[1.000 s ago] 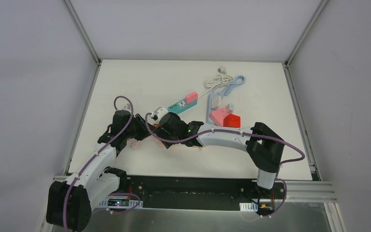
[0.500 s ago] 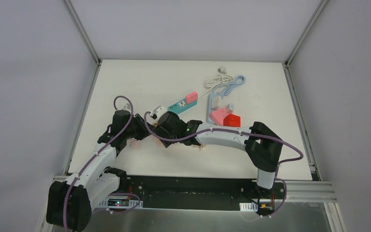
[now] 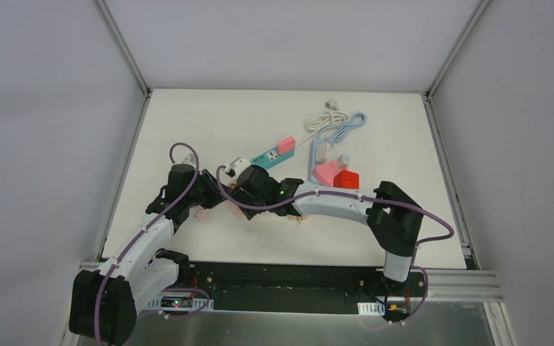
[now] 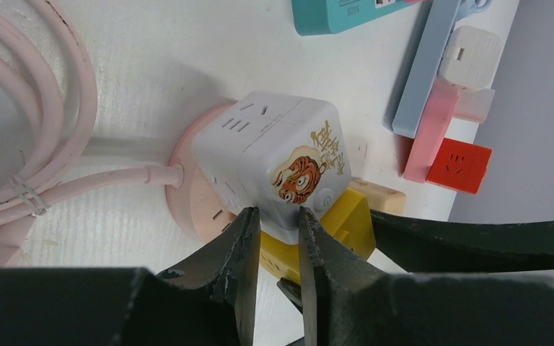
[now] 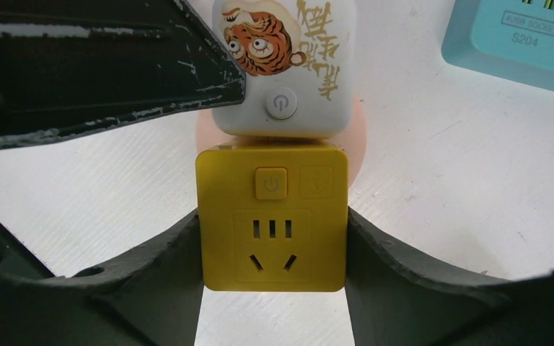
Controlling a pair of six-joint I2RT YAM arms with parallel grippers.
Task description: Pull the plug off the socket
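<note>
While my right gripper [image 5: 274,232] clamps its jaws on the yellow plug [image 5: 272,198], my left gripper [image 4: 275,232], jaws nearly together, merely touches the cube socket [image 4: 260,144], which may drag along.

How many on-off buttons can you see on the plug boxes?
2: a round button on the white tiger cube, a square button on the yellow adapter. More may be hidden.

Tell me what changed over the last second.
Hardly anything: the right gripper, clamped on the yellow plug, seems to have edged slightly toward the left gripper. The plug still sits against the white cube socket, the left gripper stays nearly closed at it, and the teal power strip hasn't moved.
</note>
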